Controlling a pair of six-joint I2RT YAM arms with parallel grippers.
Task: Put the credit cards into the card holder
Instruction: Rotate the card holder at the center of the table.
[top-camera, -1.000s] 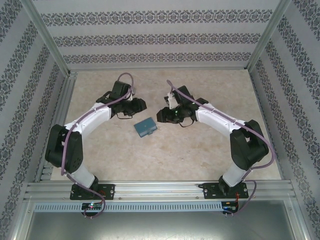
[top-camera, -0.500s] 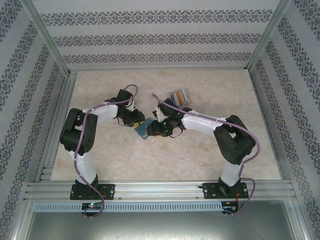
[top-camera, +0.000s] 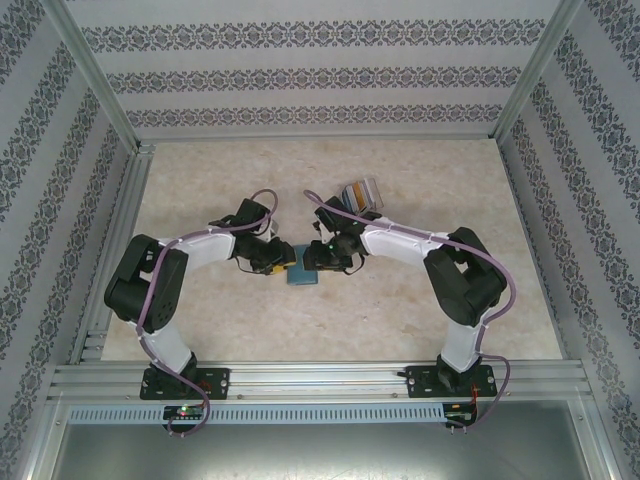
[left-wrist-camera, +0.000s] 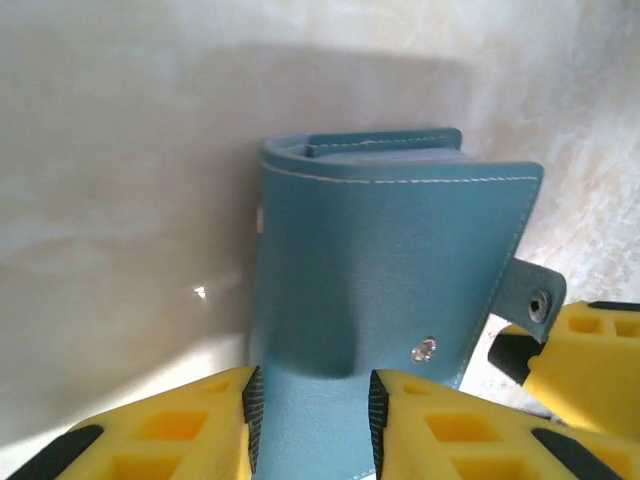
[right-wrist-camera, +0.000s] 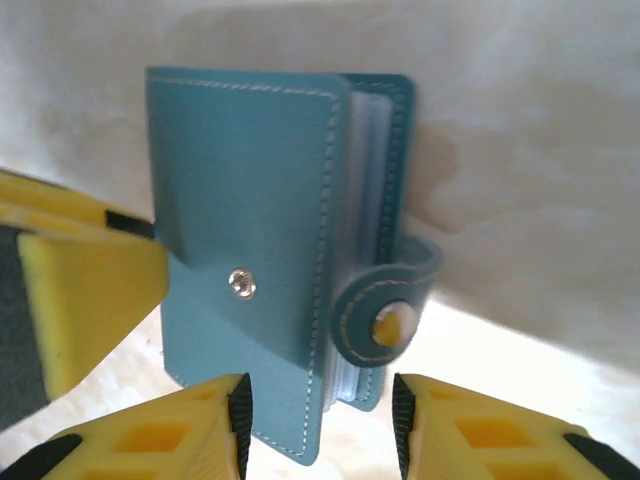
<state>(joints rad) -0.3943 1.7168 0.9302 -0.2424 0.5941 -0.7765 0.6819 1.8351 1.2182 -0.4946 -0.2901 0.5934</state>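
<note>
Since a second ago we see both arms folded inward, and their grippers have moved in on the card holder (top-camera: 303, 272) from either side. Half a second back it sat tipped up between them, and it now looks flatter and nearer the arm bases.

The marbled table (top-camera: 200, 320) carries everything. The left arm (top-camera: 190, 245) bends in from the left and the right arm (top-camera: 410, 240) from the right. Their heads meet near the table's middle. The left gripper (top-camera: 281, 262) sits at the card holder's left edge, and the right gripper (top-camera: 318, 258) sits at its far right edge.

In the left wrist view the teal cover fills the gap between the yellow fingers (left-wrist-camera: 190, 430), whose dark pads stand apart over it. We read this as a part-open gripper over the card holder.

In the right wrist view the holder's lower corner sits between that gripper's pads (right-wrist-camera: 400, 430). Pale table shows beside one pad, so we cannot tell whether they pinch it.

The credit cards (top-camera: 361, 194) lie fanned on the table behind the right gripper, apart from the holder.

The strap (right-wrist-camera: 385, 322) hangs unfastened at the holder's side. The cover stands slightly ajar, and a small silver stud (right-wrist-camera: 240, 285) shows on it.
</note>
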